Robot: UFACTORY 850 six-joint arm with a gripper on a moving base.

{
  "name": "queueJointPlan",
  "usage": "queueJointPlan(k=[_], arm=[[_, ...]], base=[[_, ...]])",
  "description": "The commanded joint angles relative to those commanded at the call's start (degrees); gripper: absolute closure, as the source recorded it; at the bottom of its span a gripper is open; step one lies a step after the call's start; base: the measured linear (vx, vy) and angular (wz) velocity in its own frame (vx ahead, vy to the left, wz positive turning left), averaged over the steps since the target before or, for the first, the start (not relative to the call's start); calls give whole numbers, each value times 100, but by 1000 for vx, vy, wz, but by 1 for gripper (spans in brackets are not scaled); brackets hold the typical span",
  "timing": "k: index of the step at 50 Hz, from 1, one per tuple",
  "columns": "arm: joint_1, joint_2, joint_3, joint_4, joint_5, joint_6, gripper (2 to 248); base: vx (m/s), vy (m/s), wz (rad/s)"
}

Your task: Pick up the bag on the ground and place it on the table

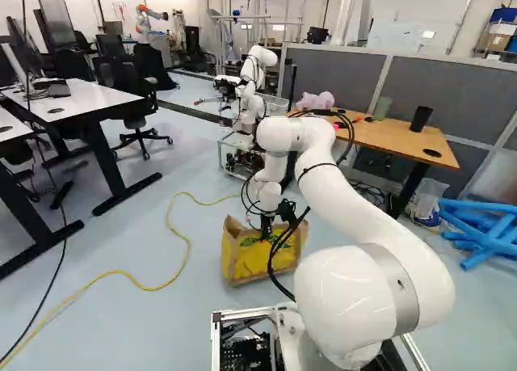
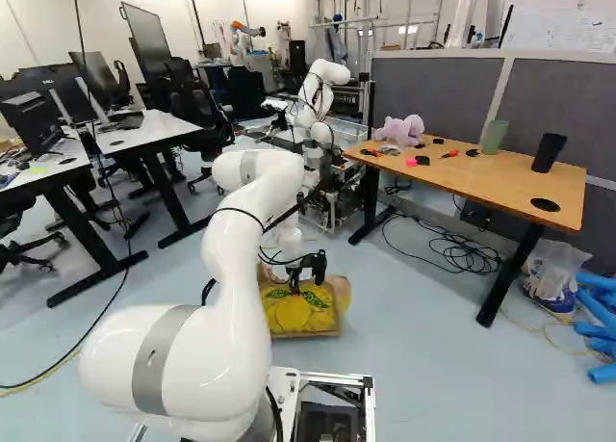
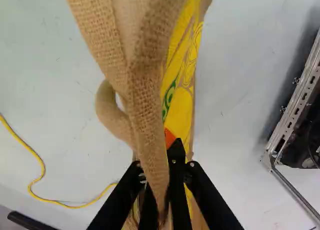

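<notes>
Your gripper (image 2: 295, 286) is down at the bag (image 2: 306, 312), and in the wrist view the fingers of the gripper (image 3: 156, 160) are closed from both sides on a fold of its brown burlap. The cloth runs up between them and bulges ahead, with a loop curling out to one side. You can see the bag's yellow face (lemons, by the look of the print, with a bit of green leaf) beside that fold.

The bag stands upright on the floor (image 2: 414, 346), ahead of your base, so it isn't on the table (image 2: 462, 175) yet. In the right base view that table lies to the right of the bag and well apart from it. On its top you have a pink plush toy (image 2: 397, 129) at the end nearer another robot (image 2: 322, 86), then a green cup (image 2: 494, 137) and a black cup (image 2: 550, 153) farther along.

A yellow cable (image 1: 186, 233) snakes over the floor, left of the bag in the left base view. Blue tubes (image 1: 485, 229) lie piled at the right of that view, near a clear plastic sack (image 1: 426, 200) by the table's leg. Two white desks (image 1: 73, 100) stand across at the left.
</notes>
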Motion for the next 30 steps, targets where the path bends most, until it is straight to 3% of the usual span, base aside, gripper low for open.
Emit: queueJointPlan(k=[30], arm=[[0, 655, 560, -672, 0, 0, 228]], base=[[0, 0, 0]])
